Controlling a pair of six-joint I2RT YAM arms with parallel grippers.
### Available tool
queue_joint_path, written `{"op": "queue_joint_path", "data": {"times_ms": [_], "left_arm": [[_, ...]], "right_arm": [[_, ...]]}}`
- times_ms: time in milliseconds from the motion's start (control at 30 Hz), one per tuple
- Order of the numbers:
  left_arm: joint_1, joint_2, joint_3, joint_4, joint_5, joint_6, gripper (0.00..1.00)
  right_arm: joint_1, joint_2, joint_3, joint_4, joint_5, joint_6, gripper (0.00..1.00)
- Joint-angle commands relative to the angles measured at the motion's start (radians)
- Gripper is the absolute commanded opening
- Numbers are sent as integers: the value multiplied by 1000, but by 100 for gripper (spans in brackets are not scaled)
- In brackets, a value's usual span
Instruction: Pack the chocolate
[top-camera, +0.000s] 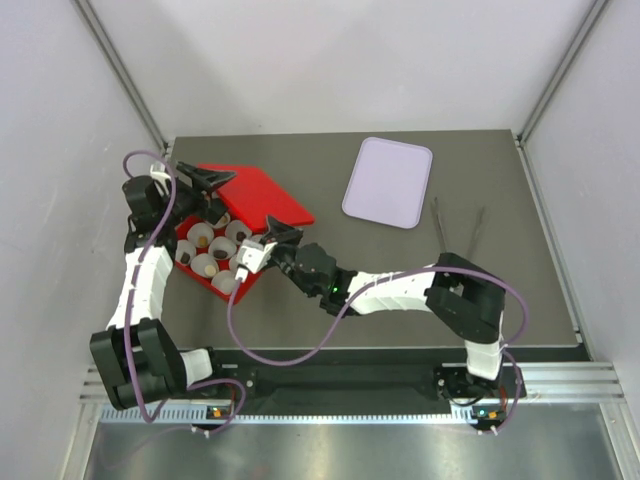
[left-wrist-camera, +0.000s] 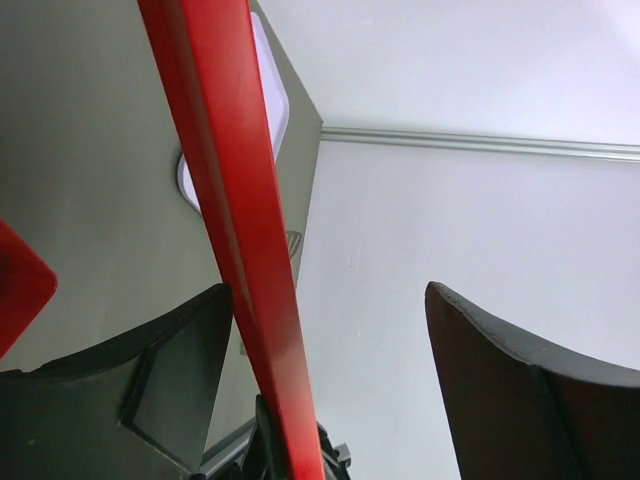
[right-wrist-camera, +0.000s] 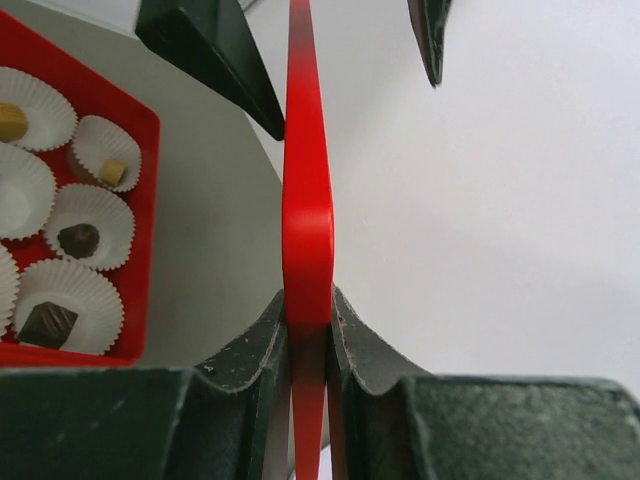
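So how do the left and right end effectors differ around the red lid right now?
The right end effector is shut, both fingers pinching the red lid by its edge. The left end effector is open, straddling the lid with one finger well clear. The right end effector sits at the lid's near corner, the left end effector at its back-left corner. Both are black and at the same lid.

Enclosed on three sides by plain white walls (top-camera: 340, 60), matte. Joined at both rear corners by grey metal strips (top-camera: 125, 75). Furnished with one dark grey-brown table (top-camera: 400, 270), flat, rectangular, reaching to the back wall. Edged along the near side by a slotted aluminium rail (top-camera: 350, 385), with brushed metal sheet (top-camera: 350, 450) below. Lit evenly, with soft shadows only.
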Motion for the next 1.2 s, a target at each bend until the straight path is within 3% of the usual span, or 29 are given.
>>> {"op": "queue_joint_path", "data": {"times_ms": [0, 233, 333, 367, 433, 467, 567, 600, 800, 1000, 1167], "left_arm": [[-3, -38, 40, -51, 9, 70, 81], [-3, -29, 91, -269, -40, 185, 75], [-3, -40, 77, -263, -52, 177, 60], [-3, -45, 57, -247, -50, 165, 52], [-3, -52, 42, -197, -43, 136, 13], [-2, -52, 37, -188, -41, 130, 0], [0, -34, 52, -194, -24, 142, 0], [0, -23, 59, -192, -17, 150, 0], [1, -11, 100, -131, 26, 137, 0], [2, -19, 97, -2, 71, 87, 0], [1, -26, 80, 27, 83, 94, 0]], "right_arm": [[34, 0, 49, 156, 46, -86, 0], [65, 30, 58, 256, 87, -178, 0], [67, 47, 60, 279, 104, -212, 0], [68, 50, 57, 282, 110, -217, 0], [70, 54, 45, 290, 117, -209, 1], [71, 54, 39, 290, 126, -201, 3], [77, 15, 8, 216, 117, -114, 29], [79, -24, -1, 182, 106, -47, 44], [77, -192, -76, -147, -1, 234, 90], [77, -359, -165, -430, -181, 565, 88], [28, -508, -283, -425, -481, 855, 89]]}}
